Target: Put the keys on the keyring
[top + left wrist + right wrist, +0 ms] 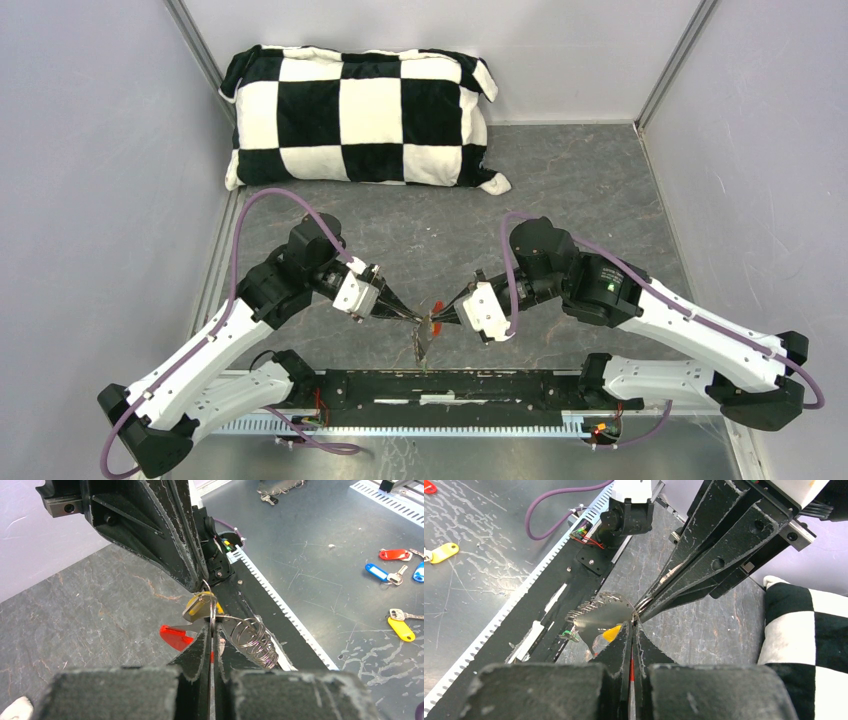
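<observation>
keyring [212, 617]: thin grey wire loop, held up in the air between the two claw tips, above the near edge of the table [590, 180], well apart from the pillow.
red tag [175, 636]: part of the keyring, pokes out sideways just beside the left claw's tips; in the right wrist view only a red sliver shows in the slit between the right claw's fingers.
yellow key [199, 605]: yellow plastic head and metal blade, hangs touching the ring wire between both claws; cannot tell if it is threaded on.
wire coil [255, 641]: grey spring-like coil, dangles from the loop on the side toward the arm bases.
left claw [212, 630]: clenched, pinching the keyring wire between its fingertips.
right claw [632, 627]: clenched, tips meeting the top of the keyring loop tip to tip with the left claw; which part it grips is too small to tell.
pillow [360, 115]: black-and-white check, at the far edge of the table.
metal surface [320, 580]: scuffed, beyond the table's near edge.
tagged keys [394, 554]: red, blue and yellow tags, lying loose on the metal surface.
purple cable [559, 502]: loops over the metal surface.
</observation>
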Controlling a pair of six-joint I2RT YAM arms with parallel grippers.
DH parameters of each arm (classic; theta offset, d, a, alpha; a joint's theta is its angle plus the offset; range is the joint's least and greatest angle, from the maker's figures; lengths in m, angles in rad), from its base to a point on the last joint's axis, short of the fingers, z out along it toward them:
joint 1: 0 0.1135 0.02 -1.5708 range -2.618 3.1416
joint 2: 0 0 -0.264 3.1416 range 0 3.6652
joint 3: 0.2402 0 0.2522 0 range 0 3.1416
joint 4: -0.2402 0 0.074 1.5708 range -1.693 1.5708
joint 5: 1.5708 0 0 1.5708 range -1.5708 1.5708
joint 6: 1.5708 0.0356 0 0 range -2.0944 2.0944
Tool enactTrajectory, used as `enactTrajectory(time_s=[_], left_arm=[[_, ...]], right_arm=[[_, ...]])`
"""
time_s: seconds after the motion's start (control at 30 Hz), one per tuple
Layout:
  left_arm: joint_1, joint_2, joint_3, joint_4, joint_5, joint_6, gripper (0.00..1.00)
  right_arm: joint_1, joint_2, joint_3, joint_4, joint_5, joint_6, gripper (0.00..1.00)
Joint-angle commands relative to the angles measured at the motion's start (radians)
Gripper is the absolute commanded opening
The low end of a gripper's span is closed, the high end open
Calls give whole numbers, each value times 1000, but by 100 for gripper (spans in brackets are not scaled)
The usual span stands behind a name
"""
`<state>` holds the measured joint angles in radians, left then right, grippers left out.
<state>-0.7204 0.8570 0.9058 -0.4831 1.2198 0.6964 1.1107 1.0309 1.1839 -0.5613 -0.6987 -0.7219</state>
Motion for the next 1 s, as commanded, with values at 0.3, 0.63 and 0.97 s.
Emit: enactTrajectory(time_s=[0.3,0.63,0.97], left_arm=[[-2,0,33,36,0,-4,2],[-2,5,35,36,-9,-11,2],[-2,4,31,36,-11,-17,2]], right_arm=[[1,11,8,15,-44,-4,0],[1,16,10,23,-58,-5,0],[3,28,11,41,-67,-5,0]])
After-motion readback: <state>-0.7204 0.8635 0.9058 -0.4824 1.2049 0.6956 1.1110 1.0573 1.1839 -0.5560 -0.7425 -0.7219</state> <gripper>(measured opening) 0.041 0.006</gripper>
